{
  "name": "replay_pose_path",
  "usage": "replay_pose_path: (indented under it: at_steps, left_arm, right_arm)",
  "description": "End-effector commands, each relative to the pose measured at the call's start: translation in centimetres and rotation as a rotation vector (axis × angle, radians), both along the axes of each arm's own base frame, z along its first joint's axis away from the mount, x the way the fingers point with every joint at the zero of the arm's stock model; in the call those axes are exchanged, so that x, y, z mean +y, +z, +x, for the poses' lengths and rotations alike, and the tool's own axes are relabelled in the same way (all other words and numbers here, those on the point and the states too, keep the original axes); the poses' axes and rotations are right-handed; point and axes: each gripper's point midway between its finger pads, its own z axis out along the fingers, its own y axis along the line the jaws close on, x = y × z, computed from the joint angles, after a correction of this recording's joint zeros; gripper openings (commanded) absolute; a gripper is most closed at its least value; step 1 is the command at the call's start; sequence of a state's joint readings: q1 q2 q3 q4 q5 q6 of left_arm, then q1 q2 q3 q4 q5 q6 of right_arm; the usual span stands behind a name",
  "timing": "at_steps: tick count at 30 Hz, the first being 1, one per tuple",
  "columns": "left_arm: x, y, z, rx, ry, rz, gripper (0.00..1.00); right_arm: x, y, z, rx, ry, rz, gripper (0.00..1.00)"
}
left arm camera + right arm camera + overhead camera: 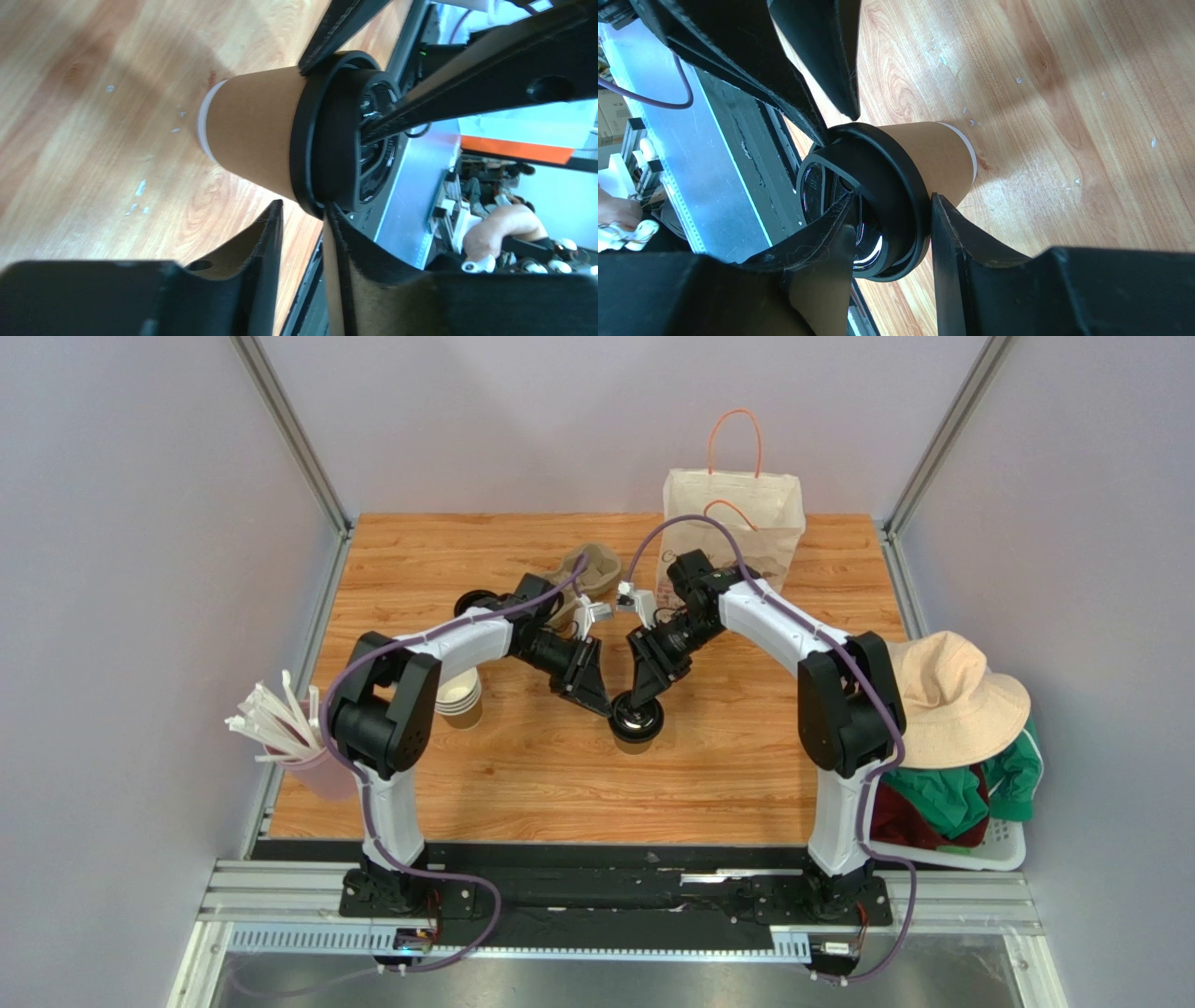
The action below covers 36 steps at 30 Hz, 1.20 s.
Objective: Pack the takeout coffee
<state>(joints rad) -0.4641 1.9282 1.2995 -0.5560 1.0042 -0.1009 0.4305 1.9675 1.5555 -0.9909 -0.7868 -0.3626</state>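
Right gripper (892, 203) being clamped on takeout coffee (934, 157) lid rim, well before paper bag (730, 511); left gripper (304, 206) grip unclear. Takeout coffee being judged light, crushable; rim stiffest.

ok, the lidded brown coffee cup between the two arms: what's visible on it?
The small kraft-brown paper cup with a round black plastic sip lid stands upright on the wooden table, mid-table between the arms. Smooth tapered paper wall, white band at the base, glossy lid with a raised rim on its mouth. The left claw is only at the edge of that rim; the right claw straddles it, one finger over the lid, one under the rim, apparently pinching it. Contents hidden.
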Motion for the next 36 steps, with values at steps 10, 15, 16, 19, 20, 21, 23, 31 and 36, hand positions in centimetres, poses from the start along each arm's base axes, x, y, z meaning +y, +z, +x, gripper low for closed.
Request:
replay_pose_path:
  at_steps: [10, 15, 16, 19, 20, 21, 23, 31, 36]
  left_arm:
    - [0.9, 1.8, 2.3, -0.250, 0.017, 0.030, 0.51]
    - [0.7, 1.6, 2.2, -0.241, 0.013, 0.022, 0.51]
    - [0.7, 1.7, 2.2, -0.240, 0.013, 0.019, 0.51]
    - [0.6, 1.8, 2.2, -0.237, 0.011, 0.011, 0.51]
    - [0.6, 1.7, 2.2, -0.234, 0.011, 0.011, 0.51]
    - [0.6, 1.8, 2.2, -0.235, 0.011, 0.010, 0.51]
    - [0.6, 1.9, 2.2, -0.241, 0.012, 0.008, 0.51]
    - [1.5, 4.3, 4.0, -0.284, 0.041, -0.030, 0.51]
    - [1.4, 5.8, 5.5, -0.329, 0.036, -0.041, 0.51]
  right_arm:
    - [-0.3, 1.3, 2.6, -0.148, -0.009, -0.028, 0.47]
    - [-0.1, 2.9, 2.8, -0.160, -0.014, -0.014, 0.56]
    - [-0.1, 3.2, 2.8, -0.164, -0.016, -0.015, 0.58]
    - [0.0, 4.6, 3.0, -0.192, -0.021, -0.003, 0.64]
    - [0.0, 4.9, 3.0, -0.195, -0.025, -0.002, 0.65]
    - [-0.1, 5.2, 3.1, -0.201, -0.027, -0.002, 0.65]
    - [-0.2, 5.6, 3.2, -0.210, -0.038, -0.013, 0.65]
    - [-2.2, 6.8, 2.4, -0.242, -0.118, -0.088, 0.63]
    - [-3.6, 4.5, 1.2, -0.164, -0.208, -0.143, 0.63]
